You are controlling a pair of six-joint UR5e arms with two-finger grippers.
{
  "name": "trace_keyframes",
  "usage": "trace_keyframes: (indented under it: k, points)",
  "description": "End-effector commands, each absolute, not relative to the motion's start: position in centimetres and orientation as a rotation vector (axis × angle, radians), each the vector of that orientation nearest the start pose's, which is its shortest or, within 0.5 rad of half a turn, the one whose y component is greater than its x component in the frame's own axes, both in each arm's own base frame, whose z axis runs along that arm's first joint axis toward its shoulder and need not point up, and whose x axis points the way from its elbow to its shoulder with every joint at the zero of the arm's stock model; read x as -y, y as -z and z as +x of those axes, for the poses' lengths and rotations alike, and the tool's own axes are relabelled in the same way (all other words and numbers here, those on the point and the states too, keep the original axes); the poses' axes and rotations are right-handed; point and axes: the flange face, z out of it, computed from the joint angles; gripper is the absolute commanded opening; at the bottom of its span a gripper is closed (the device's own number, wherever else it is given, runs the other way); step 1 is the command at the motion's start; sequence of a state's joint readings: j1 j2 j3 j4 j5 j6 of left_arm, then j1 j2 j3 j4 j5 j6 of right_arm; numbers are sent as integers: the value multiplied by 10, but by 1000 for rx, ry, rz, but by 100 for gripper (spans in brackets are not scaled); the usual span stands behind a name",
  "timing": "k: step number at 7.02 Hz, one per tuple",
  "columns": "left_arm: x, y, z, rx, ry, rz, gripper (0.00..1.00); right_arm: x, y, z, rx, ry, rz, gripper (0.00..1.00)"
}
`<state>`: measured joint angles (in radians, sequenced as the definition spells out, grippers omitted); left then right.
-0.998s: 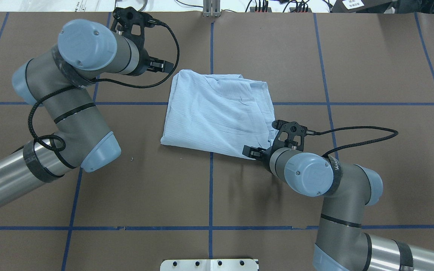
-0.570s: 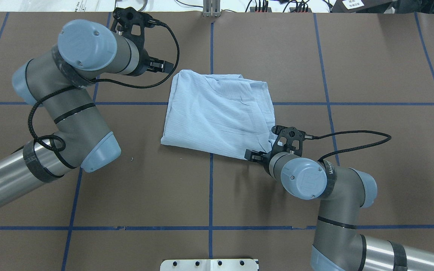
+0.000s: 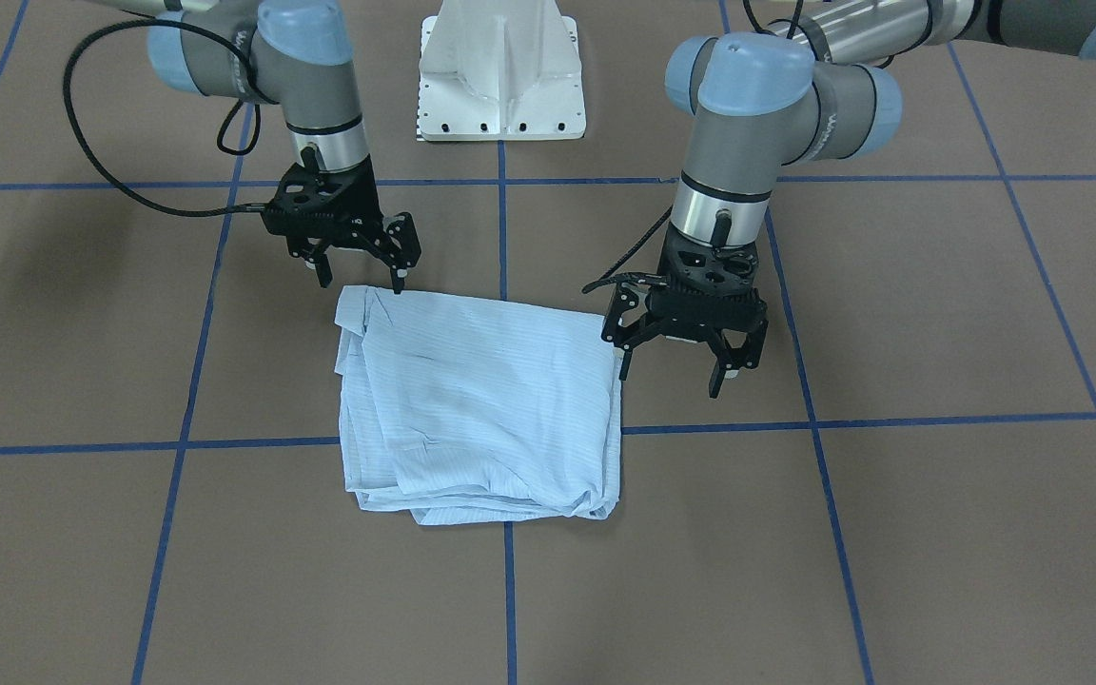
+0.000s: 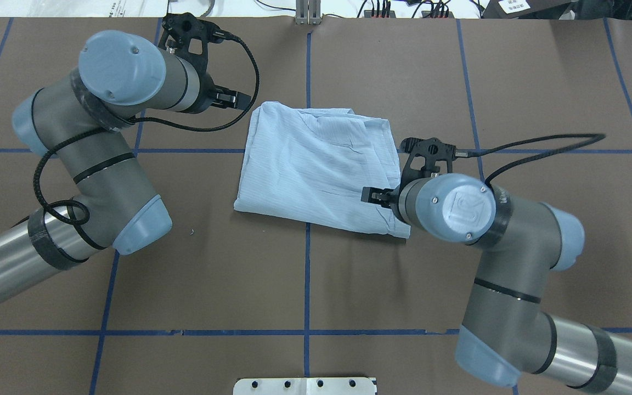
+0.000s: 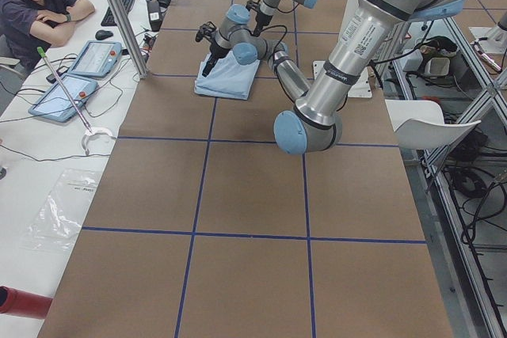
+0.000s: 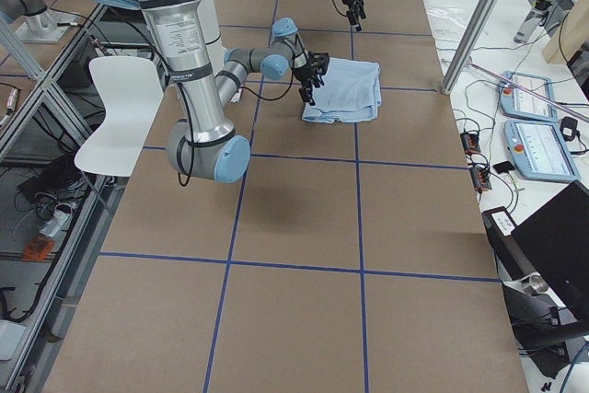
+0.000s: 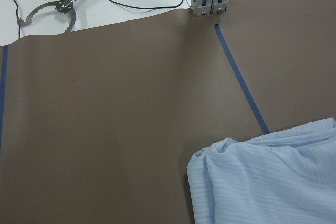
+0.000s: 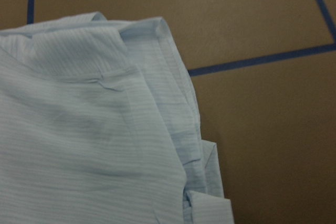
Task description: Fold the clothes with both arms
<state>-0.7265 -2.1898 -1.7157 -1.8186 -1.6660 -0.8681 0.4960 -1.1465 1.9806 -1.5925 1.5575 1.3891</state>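
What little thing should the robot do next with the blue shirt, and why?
Probably raise the right gripper and draw it back, away from the shirt. The shirt lies in a rough, rumpled rectangle. Both grippers have open jaws holding nothing, and the left gripper hangs by the opposite edge, so the arms seem to be withdrawing from the folded shirt.
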Motion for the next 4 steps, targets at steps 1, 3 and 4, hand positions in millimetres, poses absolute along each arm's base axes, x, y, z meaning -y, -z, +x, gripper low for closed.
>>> trace_keyframes:
  k: [1, 3, 4]
  points:
    - [491, -215, 374, -783, -81, 530, 100, 454, -237, -340, 697, -169, 270, 100]
    - [447, -232, 315, -733, -202, 538, 100, 515, -280, -232, 639, 15, 252, 100]
    - [453, -251, 292, -709, -220, 527, 100, 531, -323, -176, 630, 89, 230, 100]
